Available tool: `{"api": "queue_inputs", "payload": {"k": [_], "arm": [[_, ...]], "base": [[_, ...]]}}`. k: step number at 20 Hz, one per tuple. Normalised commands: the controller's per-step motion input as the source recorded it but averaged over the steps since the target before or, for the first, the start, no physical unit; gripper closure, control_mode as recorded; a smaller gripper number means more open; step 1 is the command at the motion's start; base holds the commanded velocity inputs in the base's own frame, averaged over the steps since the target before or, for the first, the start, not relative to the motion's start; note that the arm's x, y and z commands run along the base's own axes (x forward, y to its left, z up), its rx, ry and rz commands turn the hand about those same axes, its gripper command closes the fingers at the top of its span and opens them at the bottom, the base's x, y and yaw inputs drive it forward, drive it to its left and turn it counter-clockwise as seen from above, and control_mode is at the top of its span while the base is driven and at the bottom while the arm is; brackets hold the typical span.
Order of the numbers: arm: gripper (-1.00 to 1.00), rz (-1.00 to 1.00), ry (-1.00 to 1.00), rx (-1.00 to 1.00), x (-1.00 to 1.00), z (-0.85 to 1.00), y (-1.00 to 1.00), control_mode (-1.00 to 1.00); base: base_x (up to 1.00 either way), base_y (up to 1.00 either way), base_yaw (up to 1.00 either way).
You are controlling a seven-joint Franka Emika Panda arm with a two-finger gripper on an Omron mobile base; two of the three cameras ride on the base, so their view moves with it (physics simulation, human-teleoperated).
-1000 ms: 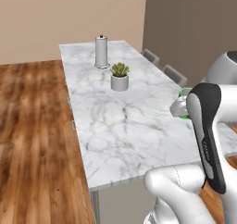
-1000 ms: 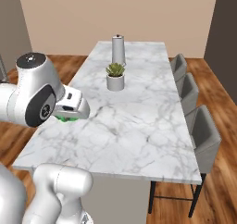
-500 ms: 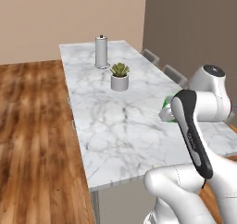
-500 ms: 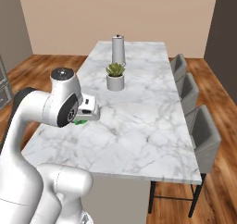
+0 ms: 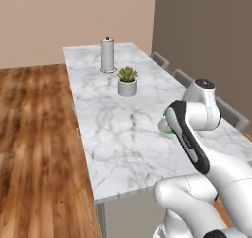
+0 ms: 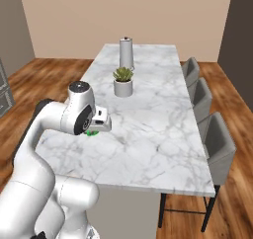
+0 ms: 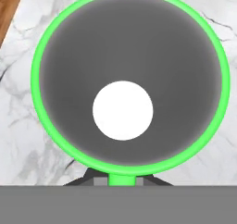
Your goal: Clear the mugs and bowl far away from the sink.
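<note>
Simulated kitchen, long white marble island counter (image 5: pixel 123 129) w/ grey veining, seen from behind the robot. In the left base view, left to right: warm brown wood plank floor (image 5: pixel 34 148), then the counter running away from the camera. Near its far end stands a tall grey metal cylinder canister (image 5: pixel 108 54) w/ a dark cap. Nearer, and slightly right of it, sits a small white pot holding a spiky green plant (image 5: pixel 127 82). Right of centre, the white arm bends over the counter's right part; a sliver of the bright green cylindrical mug (image 5: pixel 167 124) shows at the hand, low over the marble. Grey upholstered chairs (image 5: pixel 231 115) line the counter's far right edge.

In the right base view, the arm comes in from the left, its two-finger gripper (image 6: pixel 92 132) pointing down w/ the green mug under it at the counter's left part, well short of the plant pot. Chairs stand along the right side.

Hand view looks straight down into the mug: thin green rim, dark grey inside, bright white round patch at the bottom, marble around it. The jaws are nearly pressed together, pinching the mug's handle at the bottom edge of this view. Whether the mug touches the counter can't be told.
</note>
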Motion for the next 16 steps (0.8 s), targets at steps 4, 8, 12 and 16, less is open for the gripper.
{"api": "queue_inputs", "payload": {"k": [4, 8, 12, 16], "arm": [[1.0, 0.0, -0.01, -0.01, 0.47, -0.64, 0.11, -1.0], [1.0, 0.0, 0.0, -0.01, 0.57, -0.49, 0.04, -1.0], [1.0, 0.0, 0.0, 0.0, 0.66, -0.37, 0.04, -1.0], [1.0, 0.0, 0.0, 0.0, 0.51, -0.25, 0.0, -1.0]], "base": [[0.0, 0.0, 0.0], [0.0, 0.0, 0.0], [0.0, 0.0, 0.0], [0.0, 0.0, 0.0]]}}
